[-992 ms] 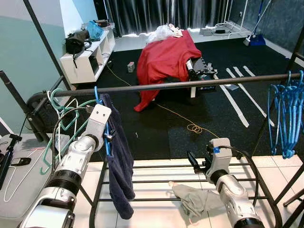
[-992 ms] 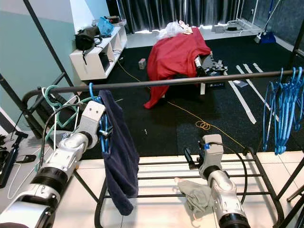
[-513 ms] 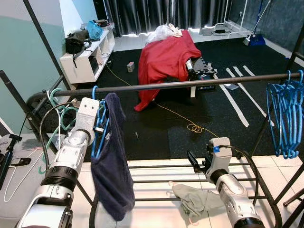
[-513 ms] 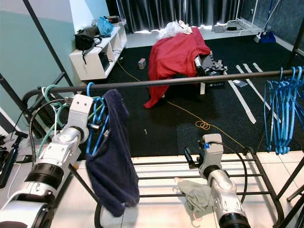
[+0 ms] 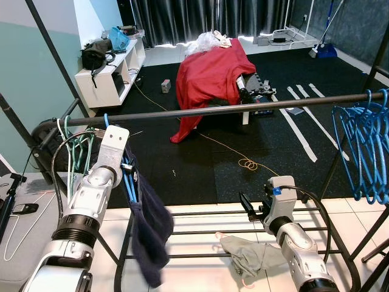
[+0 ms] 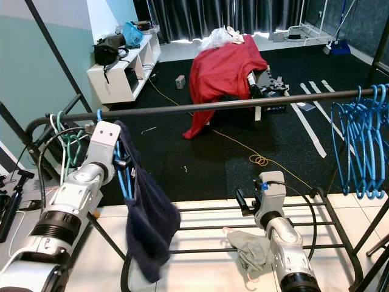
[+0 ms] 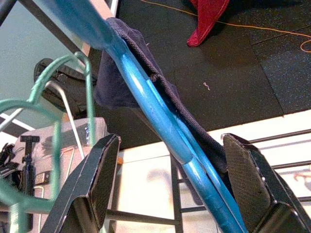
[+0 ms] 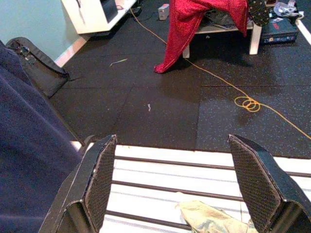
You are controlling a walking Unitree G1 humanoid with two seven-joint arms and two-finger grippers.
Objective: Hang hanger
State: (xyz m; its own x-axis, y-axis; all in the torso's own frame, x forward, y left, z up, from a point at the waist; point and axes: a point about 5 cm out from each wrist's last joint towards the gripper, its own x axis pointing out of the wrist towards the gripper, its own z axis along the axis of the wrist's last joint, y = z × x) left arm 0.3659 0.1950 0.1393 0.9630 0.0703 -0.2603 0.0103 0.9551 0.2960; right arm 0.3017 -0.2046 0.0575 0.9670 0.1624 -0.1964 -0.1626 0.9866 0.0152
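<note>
A blue hanger (image 5: 129, 182) draped with a navy cloth (image 5: 152, 231) hangs by its hook on the black rail (image 5: 243, 108), near the rail's left end. My left gripper (image 5: 126, 167) is raised beside it, just under the rail. In the left wrist view the hanger (image 7: 146, 97) and cloth run between the open fingers (image 7: 95, 184), which stand wide apart without pinching it. My right gripper (image 5: 248, 208) is low over the rack's lower bars (image 5: 200, 231), open, with nothing between its fingers (image 8: 97, 184).
A bunch of blue hangers (image 5: 364, 146) hangs at the rail's right end. Green and white hangers (image 5: 73, 143) hang at its left end. A grey-green garment (image 5: 249, 252) lies on the lower bars. Beyond are a red-draped table (image 5: 209, 73), an orange cable (image 5: 246, 163) and a white shelf (image 5: 109, 73).
The blue hanger and my left gripper have shifted left along the rail, and the navy cloth has swung back and down. My right arm has stayed still.
</note>
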